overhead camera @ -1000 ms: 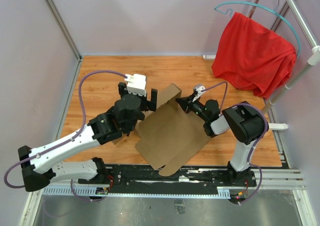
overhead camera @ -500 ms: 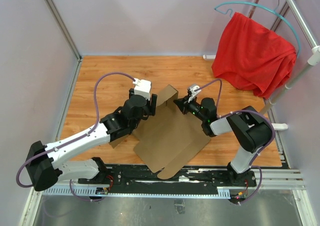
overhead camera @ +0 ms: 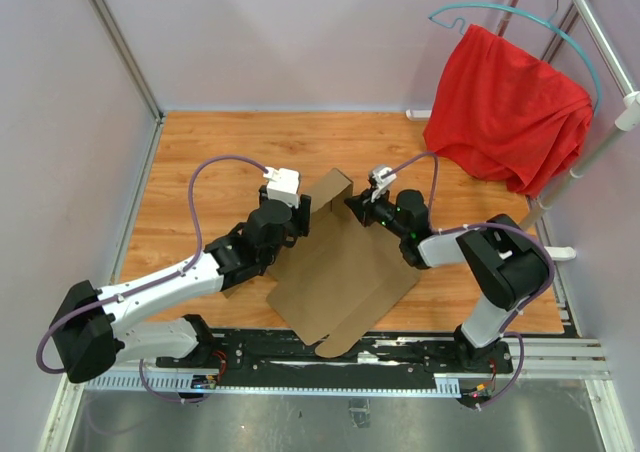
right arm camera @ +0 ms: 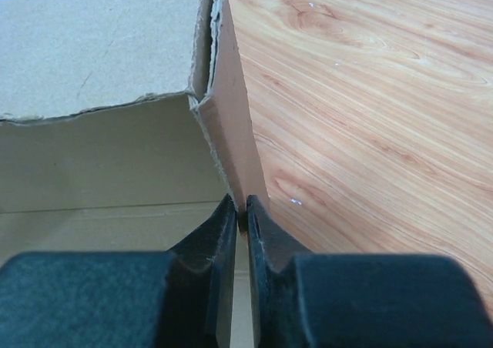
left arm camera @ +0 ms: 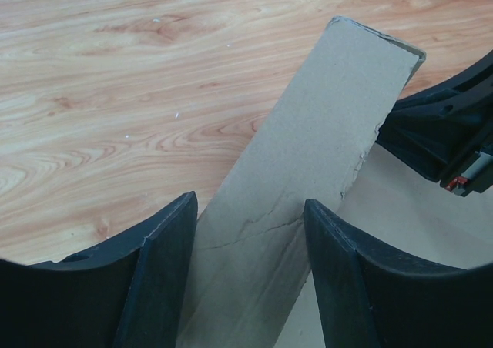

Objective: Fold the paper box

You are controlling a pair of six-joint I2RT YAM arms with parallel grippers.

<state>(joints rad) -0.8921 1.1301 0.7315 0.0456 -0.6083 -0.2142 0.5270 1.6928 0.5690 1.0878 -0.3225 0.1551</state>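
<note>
The paper box [overhead camera: 340, 272] is a brown cardboard sheet lying flat on the wooden table, with its far flap [overhead camera: 330, 190] raised upright. My left gripper [overhead camera: 298, 210] is open at the left end of that flap; in the left wrist view the flap [left arm camera: 308, 155] runs between my spread fingers [left arm camera: 162, 263]. My right gripper [overhead camera: 358, 208] is shut on the flap's right side panel; in the right wrist view the thin cardboard edge [right arm camera: 231, 132] is pinched between my fingertips [right arm camera: 228, 223].
A red cloth [overhead camera: 505, 107] hangs on a teal hanger [overhead camera: 520, 17] from a metal rack at the back right. Purple walls enclose the wooden table [overhead camera: 200, 152]. A black rail [overhead camera: 380, 352] runs along the near edge by the arm bases.
Both grippers are still at the far side with the raised flap. My left arm has lowered. The flap stands about as upright as before.
</note>
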